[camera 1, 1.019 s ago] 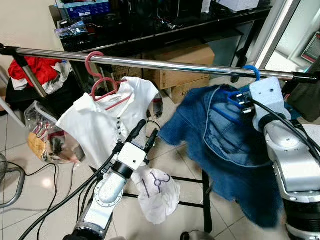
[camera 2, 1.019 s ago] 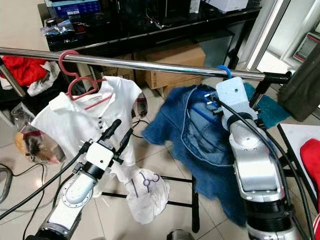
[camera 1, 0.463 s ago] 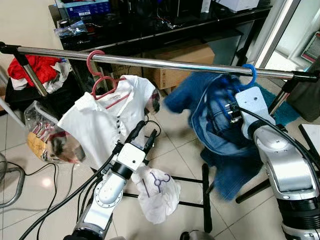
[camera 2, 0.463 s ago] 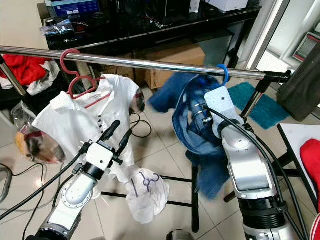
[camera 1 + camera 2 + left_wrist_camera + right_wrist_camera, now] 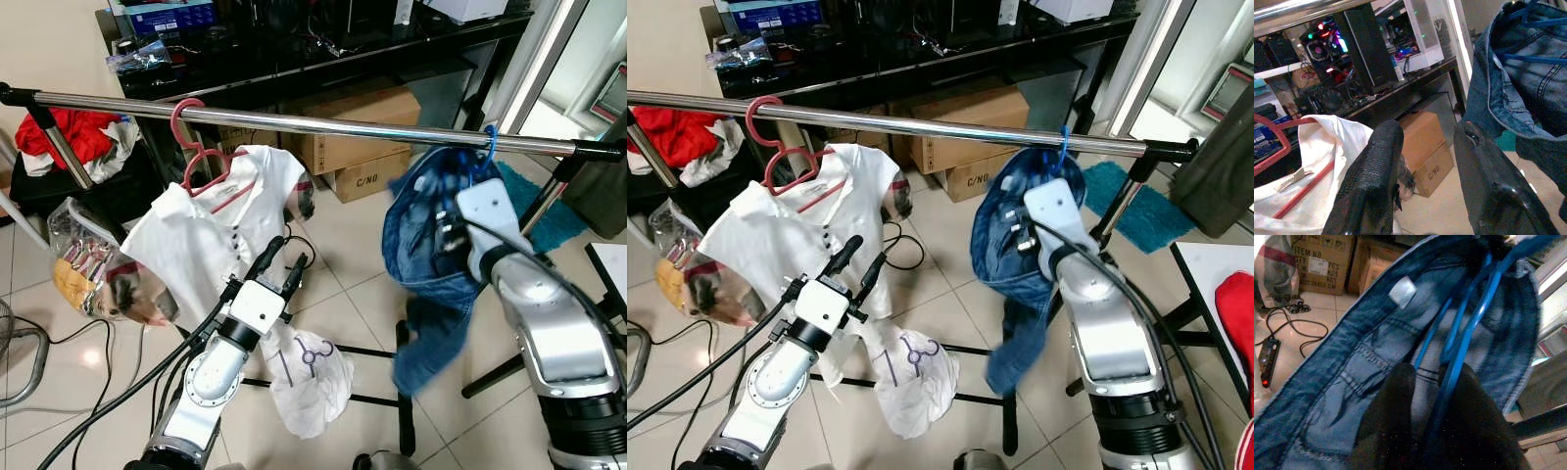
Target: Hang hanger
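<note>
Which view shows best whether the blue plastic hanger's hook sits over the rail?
Right eye view: the blue plastic hanger hook loops over the chrome rail. Left eye view shows the same. Right wrist view shows only its bars in the denim garment.

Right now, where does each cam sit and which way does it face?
Left eye: head, looking down at the rail; both arms show.
Right eye: same head, same scene; blue hanger hooked on the rail.
Left wrist: on the left arm, looks along the open left pincer at the white shirt.
Right wrist: looks along the right pincer, shut on the blue hanger.
Shared: denim garment.
</note>
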### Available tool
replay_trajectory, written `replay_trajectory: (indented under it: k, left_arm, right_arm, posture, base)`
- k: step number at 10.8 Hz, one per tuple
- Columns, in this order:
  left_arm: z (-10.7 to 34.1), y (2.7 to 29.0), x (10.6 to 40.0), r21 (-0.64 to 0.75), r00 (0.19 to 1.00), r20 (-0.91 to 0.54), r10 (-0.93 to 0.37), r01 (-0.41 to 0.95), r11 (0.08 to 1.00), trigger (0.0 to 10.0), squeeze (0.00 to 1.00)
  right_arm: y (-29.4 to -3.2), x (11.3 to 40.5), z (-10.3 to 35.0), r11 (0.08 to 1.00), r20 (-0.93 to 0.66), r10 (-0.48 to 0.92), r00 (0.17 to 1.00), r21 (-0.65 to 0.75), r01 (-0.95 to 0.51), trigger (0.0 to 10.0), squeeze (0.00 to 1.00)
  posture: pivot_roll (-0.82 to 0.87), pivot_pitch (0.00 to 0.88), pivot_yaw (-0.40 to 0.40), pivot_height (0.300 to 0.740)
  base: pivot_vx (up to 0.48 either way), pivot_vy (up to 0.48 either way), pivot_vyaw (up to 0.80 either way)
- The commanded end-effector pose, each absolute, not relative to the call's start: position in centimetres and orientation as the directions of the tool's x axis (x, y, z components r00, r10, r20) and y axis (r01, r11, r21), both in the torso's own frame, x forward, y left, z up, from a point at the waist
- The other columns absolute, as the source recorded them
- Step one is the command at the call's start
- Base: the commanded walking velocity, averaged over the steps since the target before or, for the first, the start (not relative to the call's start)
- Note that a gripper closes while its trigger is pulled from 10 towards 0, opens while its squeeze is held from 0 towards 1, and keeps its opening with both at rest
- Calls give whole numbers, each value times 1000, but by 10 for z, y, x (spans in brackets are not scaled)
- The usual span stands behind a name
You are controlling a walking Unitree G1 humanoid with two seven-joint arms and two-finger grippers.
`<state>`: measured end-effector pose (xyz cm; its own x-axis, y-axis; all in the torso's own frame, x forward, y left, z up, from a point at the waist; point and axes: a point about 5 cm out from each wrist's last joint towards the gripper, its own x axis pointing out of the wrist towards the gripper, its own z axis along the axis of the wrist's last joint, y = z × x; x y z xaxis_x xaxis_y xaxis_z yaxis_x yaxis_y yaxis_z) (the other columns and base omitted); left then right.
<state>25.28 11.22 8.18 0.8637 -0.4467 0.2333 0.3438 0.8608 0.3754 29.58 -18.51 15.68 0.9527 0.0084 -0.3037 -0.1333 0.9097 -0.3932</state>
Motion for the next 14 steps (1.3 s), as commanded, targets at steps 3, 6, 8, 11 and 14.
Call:
replay_trajectory:
  k: [3,6,8,11,14]
  left_arm:
    - [90,117,256,481,826,237,-511,357,800,10000,0]
    - [88,123,252,556,796,195,-573,392,733,10000,0]
    - [87,123,251,565,789,189,-584,399,722,10000,0]
    - [88,122,249,574,779,190,-597,406,712,10000,0]
    - [86,116,247,558,773,195,-604,419,716,10000,0]
  right_arm:
    - [-188,296,150,917,-332,3,943,-376,-135,0,0]
    - [-189,298,155,920,-290,-11,957,-377,-104,0,0]
    - [-189,299,159,923,-264,-5,965,-373,-97,0,0]
    - [-190,297,174,943,-170,15,985,-326,-71,0,0]
    - [-187,282,181,961,-84,45,995,-268,-66,0,0]
  posture:
    - [-26,48,3,740]
    - [-23,49,4,740]
    - [-23,49,5,740]
    - [-25,48,7,740]
    - [-46,46,17,740]
  base:
    - [0,0,0]
    - [0,0,0]
    - [0,0,0]
    - [0,0,0]
    - [0,0,0]
